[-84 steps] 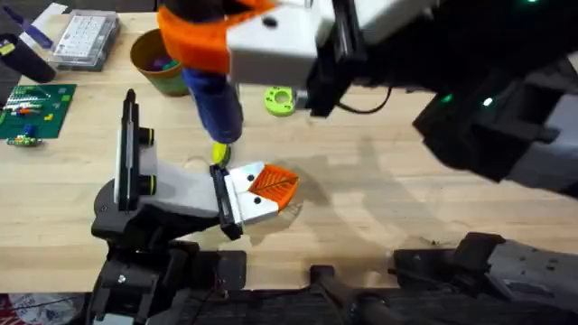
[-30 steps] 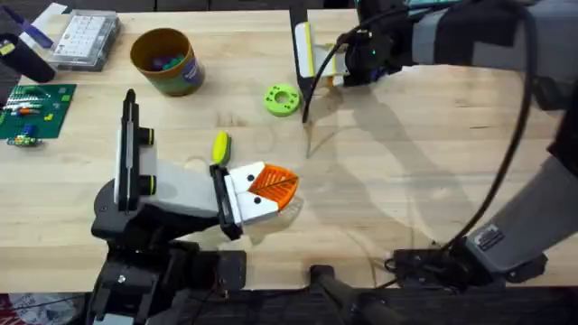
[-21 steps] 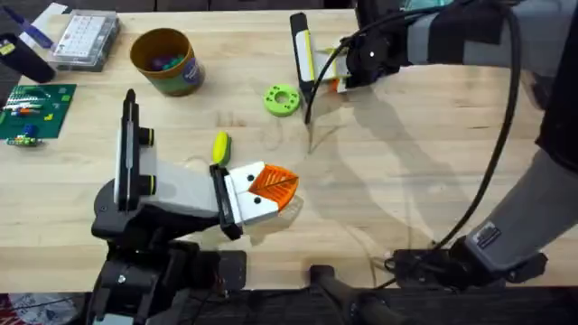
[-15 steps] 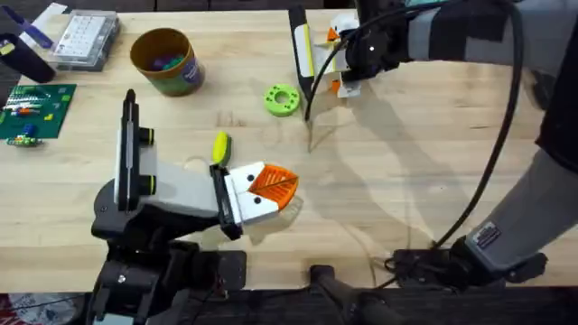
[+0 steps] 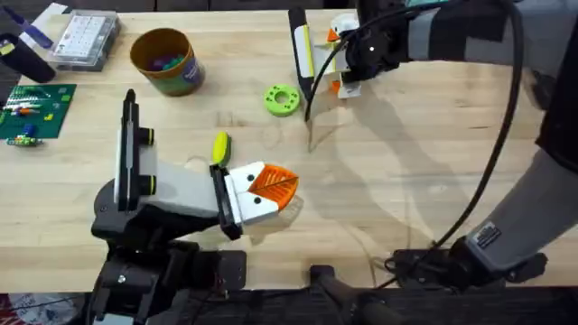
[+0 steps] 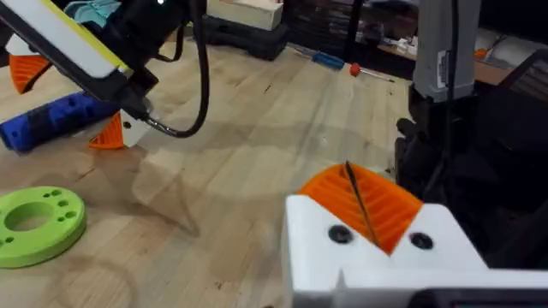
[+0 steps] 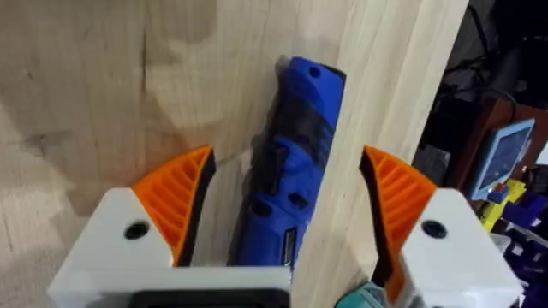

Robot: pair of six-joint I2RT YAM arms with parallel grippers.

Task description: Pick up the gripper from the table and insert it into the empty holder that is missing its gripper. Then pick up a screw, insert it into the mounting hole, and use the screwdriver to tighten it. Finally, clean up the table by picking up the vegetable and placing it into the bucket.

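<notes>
Your right claw sits at the far edge of the worktop, a little right of the middle, and its fingers are spread wide. The screwdriver lies flat on the wood between the two orange pads, touching neither that you can see; there is bare wood on both sides of its blue body. In the left wrist view you see the same screwdriver lying flat beneath that claw, with one orange pad on each side.

Your left claw is held well above the wood near the middle of the worktop, towards the near edge. You see one white finger with its orange ribbed pad in the left wrist view, and this claw is shut.

The vegetable lies on the wood on the far side of the left claw's base, close to it, and well apart from the right claw. The bucket stands upright near the far left corner, with small coloured pieces inside. A green ring lies flat between the bucket and the right claw, nearer the claw. A clear plastic box and a green circuit board sit along the left edge.
</notes>
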